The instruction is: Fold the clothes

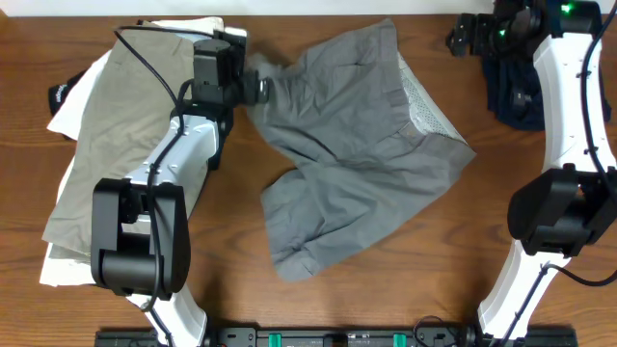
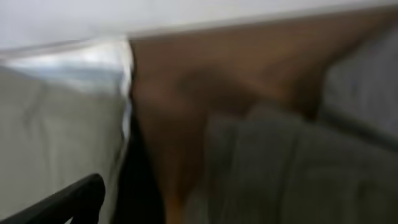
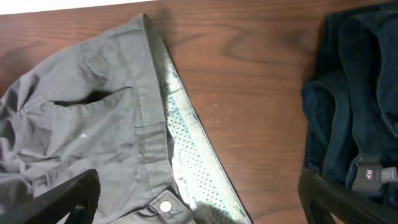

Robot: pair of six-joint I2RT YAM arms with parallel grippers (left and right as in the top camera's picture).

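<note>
The navy garment (image 3: 348,93) at the right of the counter has a small grey neck label (image 3: 367,176) with a white mark that looks like "H&M". The white mark on the black garment (image 1: 63,94) at far left is unreadable.

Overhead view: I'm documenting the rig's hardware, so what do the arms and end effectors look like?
The left arm and right arm have smooth white link shells between bulky, rounded black joint housings, with thin black cables looping alongside. The left end effector and right end effector are black, with flat matte fingers. A green light glows on the right arm's far joint.
</note>
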